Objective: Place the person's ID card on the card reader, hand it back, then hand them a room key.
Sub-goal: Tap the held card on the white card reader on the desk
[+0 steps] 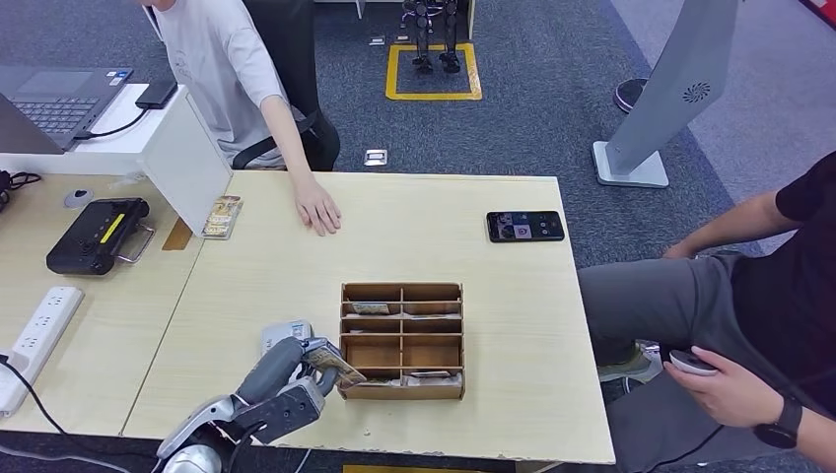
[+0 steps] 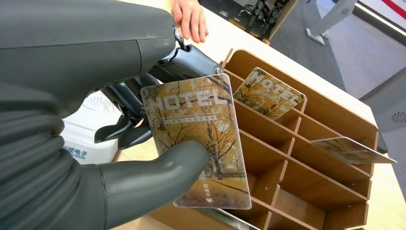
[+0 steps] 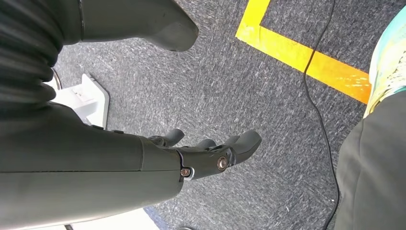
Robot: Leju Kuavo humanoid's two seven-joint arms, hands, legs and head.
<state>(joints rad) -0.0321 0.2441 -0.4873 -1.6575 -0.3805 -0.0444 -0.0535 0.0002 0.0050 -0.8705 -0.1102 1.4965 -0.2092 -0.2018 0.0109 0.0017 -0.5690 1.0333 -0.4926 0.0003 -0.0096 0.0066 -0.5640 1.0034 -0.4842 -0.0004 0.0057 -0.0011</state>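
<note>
Left hand (image 1: 296,379): grips the room key (image 2: 198,139) at the counter's (image 1: 493,276) near edge, beside the key box (image 1: 402,340).
Handover direction: the person's hand (image 1: 317,209) rests at the far edge, straight ahead.
Right hand (image 3: 210,153): hangs open, holding nothing.

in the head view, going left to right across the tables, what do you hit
White power strip → black handheld device → pack of cards → person's hand → wooden card organizer → black smartphone.
</note>
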